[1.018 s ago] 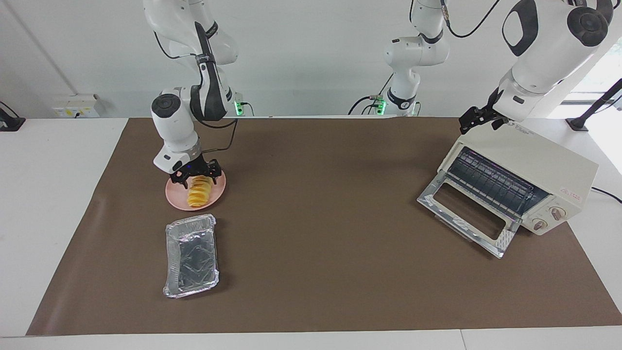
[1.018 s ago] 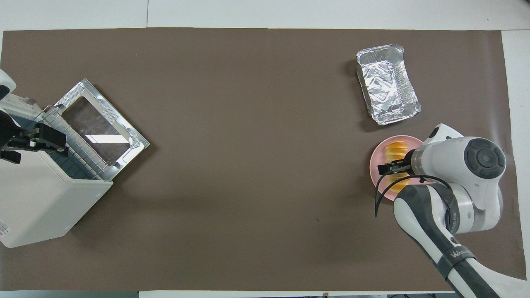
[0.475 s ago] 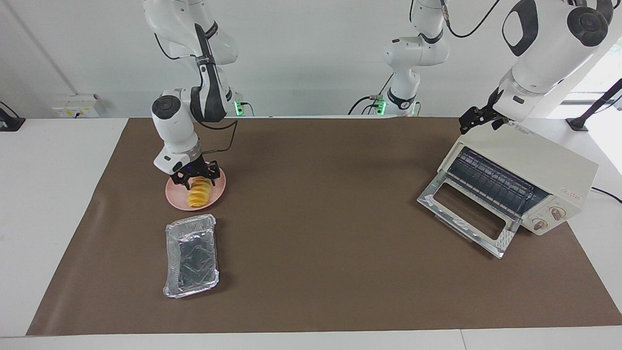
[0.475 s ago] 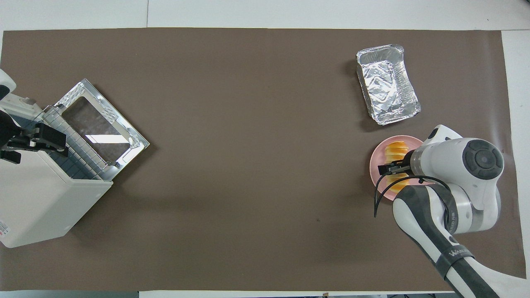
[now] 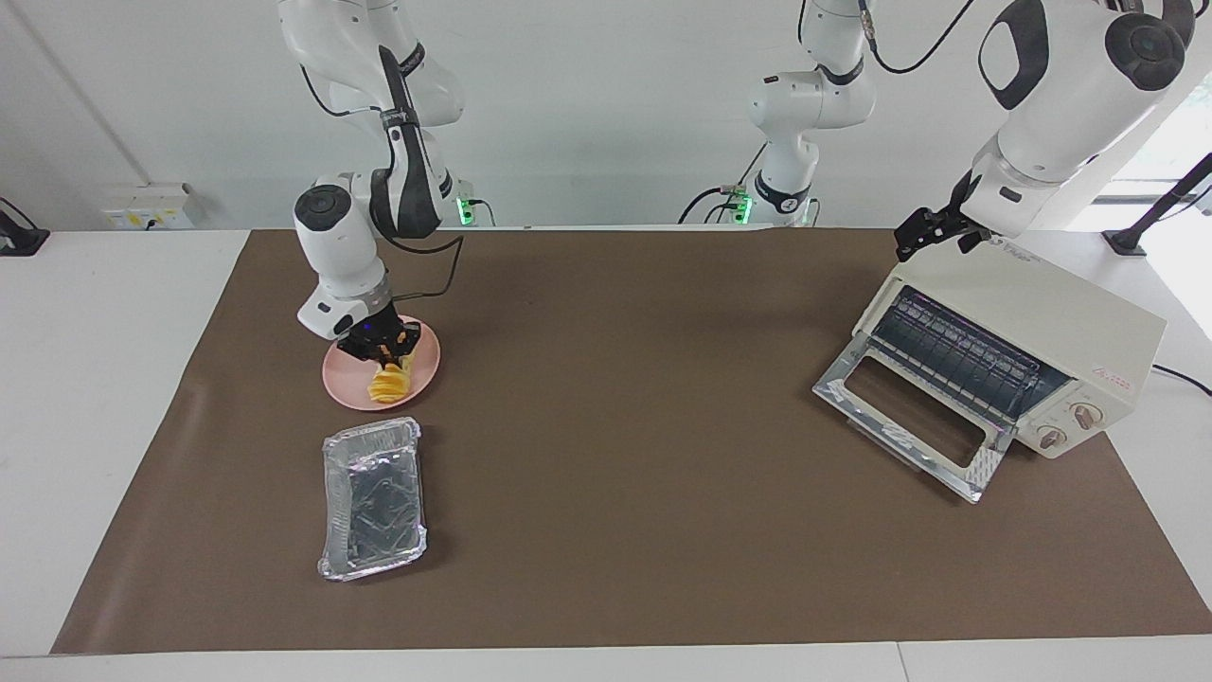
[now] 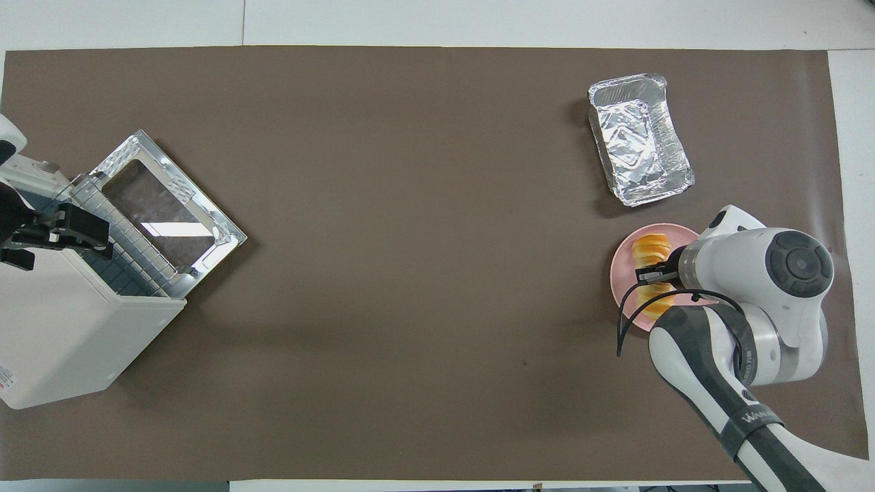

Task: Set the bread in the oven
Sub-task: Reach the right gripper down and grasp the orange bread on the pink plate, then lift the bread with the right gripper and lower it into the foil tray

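Observation:
The bread (image 5: 389,383), a yellow-orange ridged loaf, lies on a round pink plate (image 5: 428,364) toward the right arm's end of the table. My right gripper (image 5: 382,350) is down on the plate, shut on the bread's middle. From overhead the bread (image 6: 646,247) shows partly under the right gripper (image 6: 649,275). The cream-white oven (image 5: 1060,313) stands toward the left arm's end, its glass door (image 5: 904,417) dropped open and the wire rack showing. My left gripper (image 5: 933,232) waits over the oven's top edge; overhead it (image 6: 61,232) is over the oven (image 6: 61,328).
A crinkled silver foil tray (image 5: 372,497) lies farther from the robots than the plate, also seen from overhead (image 6: 639,140). A brown mat (image 5: 615,379) covers the table between the plate and the oven.
My right gripper's fingers have closed in on the bread, which has shifted slightly on the plate. The left arm has not moved.

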Available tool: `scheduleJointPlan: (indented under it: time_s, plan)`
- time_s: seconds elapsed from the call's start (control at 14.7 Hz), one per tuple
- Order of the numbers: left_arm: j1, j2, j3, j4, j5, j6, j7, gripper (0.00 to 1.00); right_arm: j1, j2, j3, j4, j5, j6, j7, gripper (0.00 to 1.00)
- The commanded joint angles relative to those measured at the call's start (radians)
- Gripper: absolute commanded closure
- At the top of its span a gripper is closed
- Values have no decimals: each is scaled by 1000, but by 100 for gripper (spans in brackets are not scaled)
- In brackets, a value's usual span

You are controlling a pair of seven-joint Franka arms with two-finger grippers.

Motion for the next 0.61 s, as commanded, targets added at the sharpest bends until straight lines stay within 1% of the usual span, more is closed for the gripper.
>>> scheduleJointPlan:
  time_s: [0.0, 0.07, 0.14, 0.2, 0.34, 0.41, 0.54]
  plan:
    - [10, -28, -5, -30, -16, 17, 1, 0, -13, 5, 5, 22, 17, -18, -40, 100]
    - [10, -28, -5, -30, -16, 17, 1, 0, -14, 3, 5, 59, 17, -76, -42, 100]
    - [10, -28, -5, -30, -16, 17, 1, 0, -14, 6, 5, 125, 17, -164, -42, 100]
    - [10, -28, -5, -30, -16, 17, 1, 0, -15, 17, 5, 201, 17, -246, -42, 100]
    - [10, -28, -5, -30, -16, 17, 1, 0, -17, 67, 5, 359, 21, -371, -55, 100]
    - [10, -28, -5, -30, -16, 17, 1, 0, -17, 98, 5, 436, 21, -408, -60, 100]
    - [10, -28, -5, -30, -16, 17, 1, 0, -14, 142, 5, 539, 21, -433, -65, 100]
